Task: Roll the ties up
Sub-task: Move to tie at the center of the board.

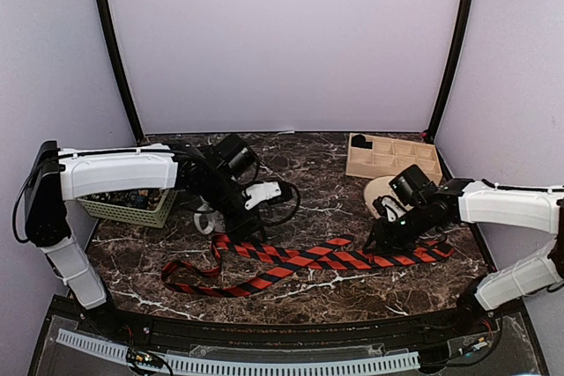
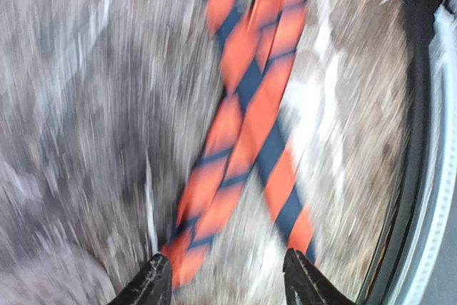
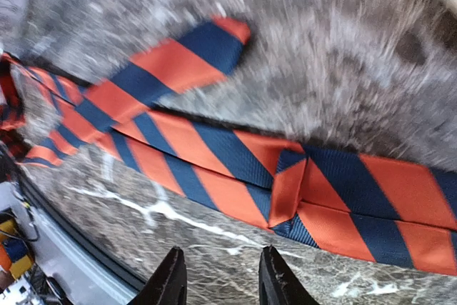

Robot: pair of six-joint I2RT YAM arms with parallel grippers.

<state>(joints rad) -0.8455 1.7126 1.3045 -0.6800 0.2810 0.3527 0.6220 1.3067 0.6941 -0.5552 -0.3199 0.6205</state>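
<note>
Nearest to me, the striped tie (image 1: 300, 260) lies flat on the marble table (image 1: 308, 173), doubled on itself. There is a loop at near left, two bands crossing toward the middle, and the ends out to the right. No roll is begun yet, so I judge the step is only at its start.

L gripper (image 2: 225, 287) hangs just over the crossed bands, fingers apart, nothing clamped. That view is blurred, so I can't tell if the tips touch cloth. R gripper (image 3: 223, 280) hangs at the near edge of the tie's right part, fingers a bit apart w/ only bare marble between them, holding nothing.

To do it well, I think: first undo the crossing so there is one straight band. Then pinch one end and turn it over itself, w/ the other gripper pressing the band flat just beside. The cloth prob. slips, so small tight turns.

Farther back: green basket (image 1: 132, 211) at left, wooden tray (image 1: 351, 165) w/ compartments at far right.
</note>
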